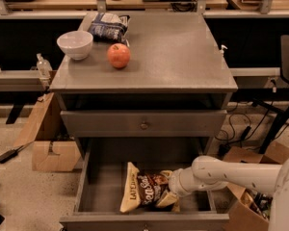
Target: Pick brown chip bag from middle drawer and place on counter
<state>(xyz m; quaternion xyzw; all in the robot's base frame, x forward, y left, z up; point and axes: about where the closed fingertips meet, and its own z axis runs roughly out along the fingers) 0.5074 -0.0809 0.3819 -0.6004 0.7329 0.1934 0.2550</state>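
Low grey drawer (98,198) floor has the bag (142,192) lying flat, right of middle, with the gripper (167,196) down on its right end; can't tell if it's clamped yet. I'd get a solid pinch on that crinkly edge, lift clear of the walls, then head for the counter (178,57) and its bare right half.

Counter (173,57): bowl (75,44), apple (119,56), bag (108,26); claw (167,198) in drawer (102,186)
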